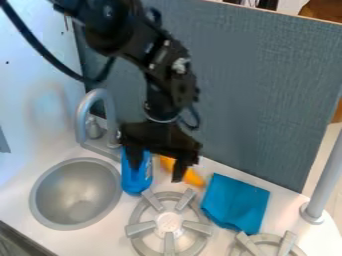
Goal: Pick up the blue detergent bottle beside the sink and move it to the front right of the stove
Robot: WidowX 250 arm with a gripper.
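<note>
The black gripper [157,167] hangs over the back of the counter, between the faucet and the blue cloth, its two fingers spread apart. Behind and below its left finger stands a blue bottle [135,179], partly covered by that finger. A yellow-orange object [194,178] lies behind the right finger, which hides part of it. Whether the fingers touch either one, I cannot tell. To the right, a folded blue cloth [235,202] lies flat on the counter near the back wall.
A round metal sink [44,200] is at the left, with a grey faucet [83,112] behind it. One stove burner [139,229] sits at front centre, another [287,245] at the lower right edge. A grey post [325,180] rises at the right; a dark panel [267,90] stands behind.
</note>
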